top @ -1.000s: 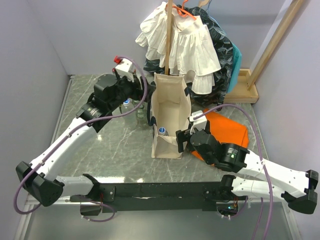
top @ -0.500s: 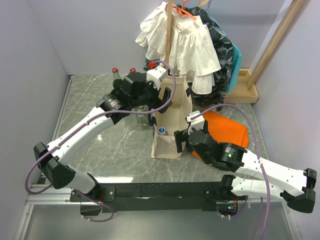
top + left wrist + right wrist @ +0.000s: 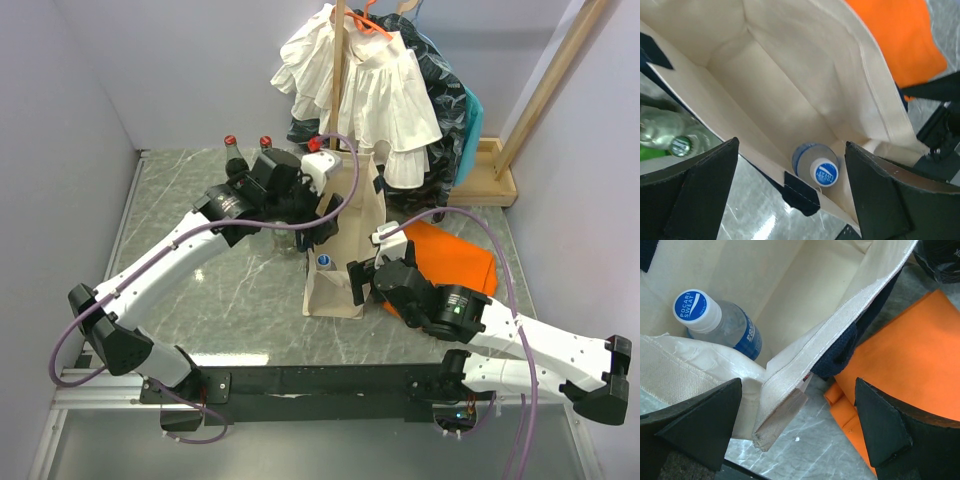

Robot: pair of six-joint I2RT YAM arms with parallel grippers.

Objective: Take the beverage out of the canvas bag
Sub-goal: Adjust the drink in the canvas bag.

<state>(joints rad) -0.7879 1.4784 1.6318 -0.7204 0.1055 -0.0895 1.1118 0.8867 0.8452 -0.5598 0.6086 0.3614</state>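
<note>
a grey-green veined marble table [image 3: 215, 300] forms the floor of a booth with pale lilac walls [image 3: 90, 90] on the left, back and right. at its near edge a black bar [image 3: 320, 385] carries both arm bases.

near the middle of the table stands the canvas bag [image 3: 350, 225], upright with its mouth open. a navy strap [image 3: 840, 352] hangs down its right side. the beverage [image 3: 819, 169] is a clear bottle with a white cap and a blue pocari sweat label. it stands inside the bag in the near-left corner, well below the rim.

the left gripper [image 3: 791, 146] hovers over the open mouth, looking down at a slant, its fingers spread wide and touching nothing. the right gripper [image 3: 799, 385] sits at the bag's near-right corner, fingers also wide apart. the canvas rim passes between them and neither pad visibly presses on the cloth.

a flat orange cloth [image 3: 455, 255] lies on the marble just right of the bag. a green-capped bottle [image 3: 680, 145] stands just outside the bag's left wall. two red-capped bottles [image 3: 230, 150] stand further back toward the wall.

behind the bag a wooden pole [image 3: 338, 70] holds a white ruffled garment [image 3: 375, 95] and dark clothing [image 3: 445, 110]. a wooden stand base [image 3: 492, 180] rests in the back-right corner.
</note>
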